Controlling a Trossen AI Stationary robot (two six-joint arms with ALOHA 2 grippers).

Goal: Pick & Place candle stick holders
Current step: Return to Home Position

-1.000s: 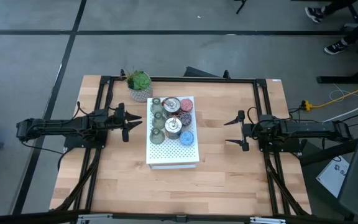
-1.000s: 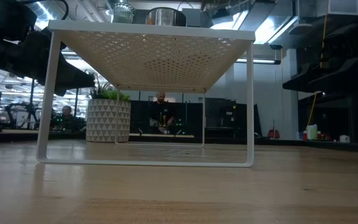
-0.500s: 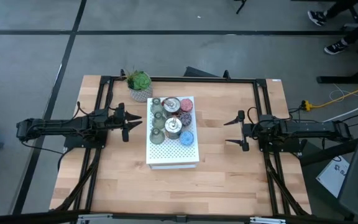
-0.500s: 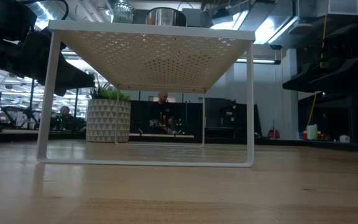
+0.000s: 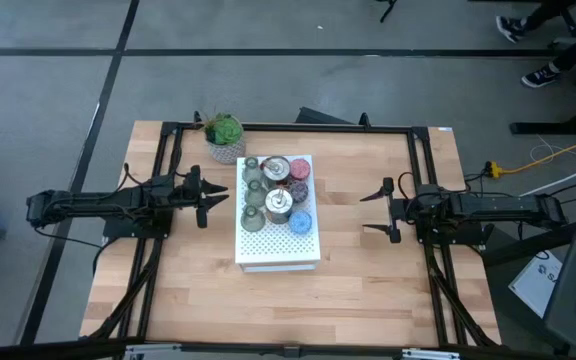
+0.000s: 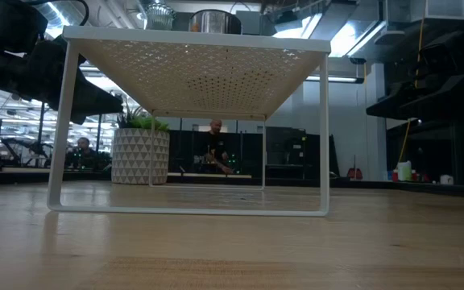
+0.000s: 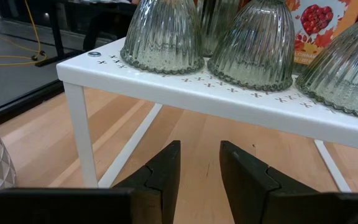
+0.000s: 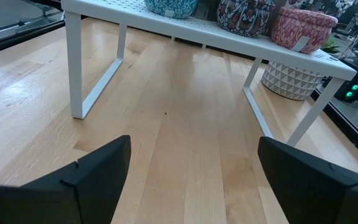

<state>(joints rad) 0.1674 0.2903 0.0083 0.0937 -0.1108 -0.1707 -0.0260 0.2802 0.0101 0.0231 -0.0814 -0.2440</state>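
Several candle stick holders stand on the far half of a white perforated shelf (image 5: 278, 245) at mid-table. Three are ribbed olive-green glass (image 7: 165, 34) (image 7: 257, 40) (image 7: 347, 59). Two are silvery metal (image 5: 275, 168) (image 5: 280, 203). One each is pink (image 8: 300, 28), purple (image 8: 247, 15) and blue (image 8: 169, 6). My left gripper (image 5: 226, 198) hovers level just left of the shelf, its fingers (image 7: 166, 171) a narrow gap apart. My right gripper (image 5: 370, 211) hovers to the right of the shelf, wide open. Neither holds anything.
A green plant in a white patterned pot (image 5: 225, 137) stands at the shelf's far left corner. The shelf stands on thin white legs (image 6: 58, 129) with open space beneath. Bare wood lies in front of and to the right of the shelf. A person (image 6: 216, 149) stands far behind.
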